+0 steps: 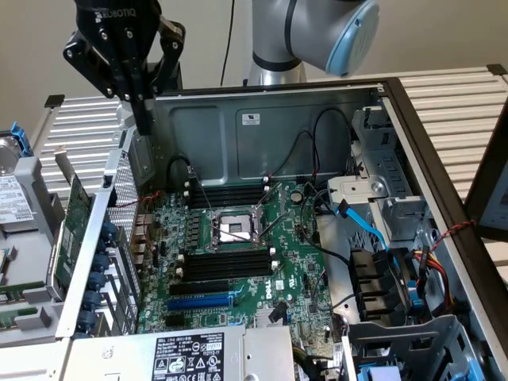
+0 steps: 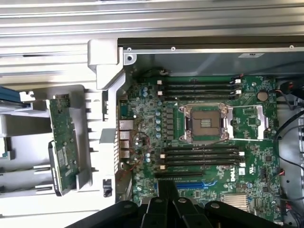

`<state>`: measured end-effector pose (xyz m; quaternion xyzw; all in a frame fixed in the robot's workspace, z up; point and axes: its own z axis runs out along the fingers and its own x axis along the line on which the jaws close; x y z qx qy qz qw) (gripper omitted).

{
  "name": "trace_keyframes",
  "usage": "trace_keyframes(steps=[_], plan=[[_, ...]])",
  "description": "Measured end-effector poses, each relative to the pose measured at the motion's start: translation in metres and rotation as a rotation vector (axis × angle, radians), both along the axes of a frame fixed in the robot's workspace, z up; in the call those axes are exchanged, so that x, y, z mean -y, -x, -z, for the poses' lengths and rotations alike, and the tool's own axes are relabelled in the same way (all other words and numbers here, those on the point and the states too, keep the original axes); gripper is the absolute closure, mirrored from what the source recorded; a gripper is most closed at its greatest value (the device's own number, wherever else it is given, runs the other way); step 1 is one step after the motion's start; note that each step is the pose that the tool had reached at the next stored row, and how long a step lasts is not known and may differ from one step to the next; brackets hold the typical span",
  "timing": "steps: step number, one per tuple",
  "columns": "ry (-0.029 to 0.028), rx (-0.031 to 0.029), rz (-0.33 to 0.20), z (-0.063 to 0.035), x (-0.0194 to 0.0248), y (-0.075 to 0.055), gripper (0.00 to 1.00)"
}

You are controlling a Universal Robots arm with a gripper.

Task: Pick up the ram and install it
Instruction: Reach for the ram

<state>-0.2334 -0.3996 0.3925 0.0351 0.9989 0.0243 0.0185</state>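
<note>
The hand [image 1: 144, 111] hangs at the exterior view's far left, fingers pointing down over the far left corner of the open computer case [image 1: 262, 119]; its fingers are drawn together with nothing seen between them; in the wrist view the hand [image 2: 167, 190] shows as black links converging over the motherboard [image 2: 142, 114].

The ram [image 1: 6, 274] appears to be the green strip at the exterior view's left edge, lying in the grey tray [image 1: 36, 238] outside the case, well apart from the hand; so little of it shows that label and chips cannot be made out.

Between the tray and the case's left wall a larger green expansion card [image 1: 71, 230] stands tilted on its long edge; the wrist view shows it beside the case with a dark band across one end.

Inside the case the motherboard lies flat; the CPU socket [image 1: 232, 230] sits open at its middle; one bank of long black slots [image 1: 226, 193] runs on the far side of the socket and another bank [image 1: 226, 266] on the near side, all of them without boards; a blue slot [image 1: 202, 302] lies nearer still.

The case rests on a slatted counter [image 1: 468, 103]; a blue cable [image 1: 369, 226] curls at the exterior view's right.
</note>
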Motion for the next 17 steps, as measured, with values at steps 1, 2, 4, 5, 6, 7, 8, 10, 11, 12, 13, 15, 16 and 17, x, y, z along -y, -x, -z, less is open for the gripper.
trace_keyframes(steps=[1, 2, 4, 5, 6, 7, 8, 10, 11, 12, 13, 15, 16, 17], plan=[[0.0000, 0.0000, 0.000, 0.0000, 0.0000, 0.005, 0.89], [0.0001, -0.0001, 0.000, 0.0000, 0.0000, 0.009, 0.89], [0.0000, 0.0000, 0.000, 0.0001, 0.0000, 0.018, 0.89], [-0.0001, 0.0000, 0.000, 0.0001, 0.0000, 0.023, 0.89], [0.0000, 0.0000, 0.000, 0.0002, 0.0000, 0.027, 0.89], [0.0000, -0.0001, 0.000, 0.0002, 0.0000, 0.032, 0.89], [0.0000, 0.0000, 0.000, 0.0003, 0.0000, 0.037, 0.89], [0.0000, 0.0000, 0.000, 0.0005, 0.0000, 0.046, 0.89], [0.0000, 0.0000, 0.000, 0.0005, 0.0000, 0.050, 0.89], [0.0000, -0.0001, 0.000, 0.0006, 0.0000, 0.055, 0.89], [0.0000, -0.0001, 0.000, 0.0007, 0.0000, 0.059, 0.89], [0.0000, -0.0002, 0.000, 0.0008, 0.0000, 0.069, 0.89], [0.0000, -0.0004, 0.000, 0.0008, 0.0000, 0.073, 0.89], [0.0000, -0.0008, 0.000, 0.0008, 0.0000, 0.078, 0.89]])
